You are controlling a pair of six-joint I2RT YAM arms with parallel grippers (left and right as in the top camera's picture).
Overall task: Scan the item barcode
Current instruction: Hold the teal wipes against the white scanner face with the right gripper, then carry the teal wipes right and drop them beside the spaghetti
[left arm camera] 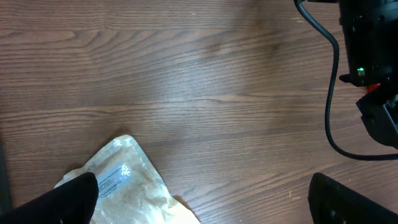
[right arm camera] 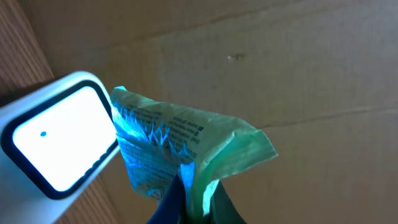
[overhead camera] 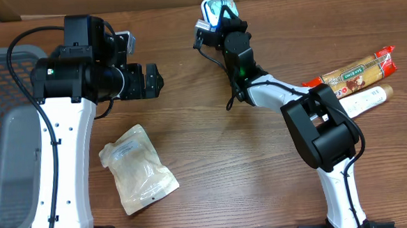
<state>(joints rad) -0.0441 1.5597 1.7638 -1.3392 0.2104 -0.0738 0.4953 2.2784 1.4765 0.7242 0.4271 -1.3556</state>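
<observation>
just crinkled green packet (right arm camera: 186, 146), blue-lit

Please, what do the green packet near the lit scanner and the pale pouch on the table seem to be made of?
Green packet: probably thin plastic film, glossy; it is creased and light glows through it.
Pale pouch: apparently clear soft plastic, shiny and wrinkled; beige contents show through.

The tabletop (overhead camera: 213, 162) is brown with streaked wood grain. The packet (right arm camera: 186, 143) is pale green with dark print, washed blue beside the white scanner (right arm camera: 56, 143) and its glowing window. The pouch (overhead camera: 137, 170) is cream with a white label. The basket (overhead camera: 2, 138) is grey.
</observation>
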